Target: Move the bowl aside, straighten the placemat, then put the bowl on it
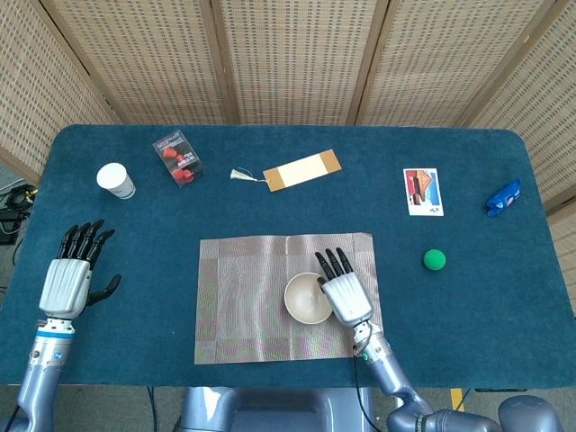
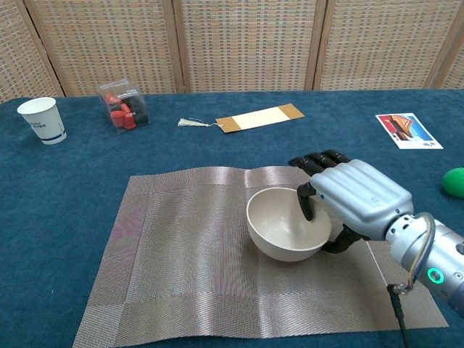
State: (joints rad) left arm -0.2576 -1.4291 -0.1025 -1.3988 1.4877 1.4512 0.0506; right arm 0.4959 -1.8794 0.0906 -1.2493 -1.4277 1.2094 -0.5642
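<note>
The bowl (image 2: 288, 232) sits right of centre on the placemat (image 2: 181, 254), gripped at its right rim by the right hand (image 2: 351, 199). Bare mat spreads leftward. At far left, the left hand (image 1: 67, 279) rests with fingers spread, holding nothing.

My right hand (image 2: 355, 203) covers the bowl's (image 2: 279, 230) near-right rim, so I can't tell from either view how firmly the fingers (image 2: 308, 206) hooked inside it and the thumb below are gripping. The chest view cuts off the mat's (image 2: 181, 254) near-left corner and the green ball (image 2: 454, 181) at its right edge, and it misses my left hand (image 1: 67, 279) entirely. The print on the cup (image 1: 115, 180), the card (image 1: 422, 191) and the box (image 1: 177, 158) is too small to read.
</note>
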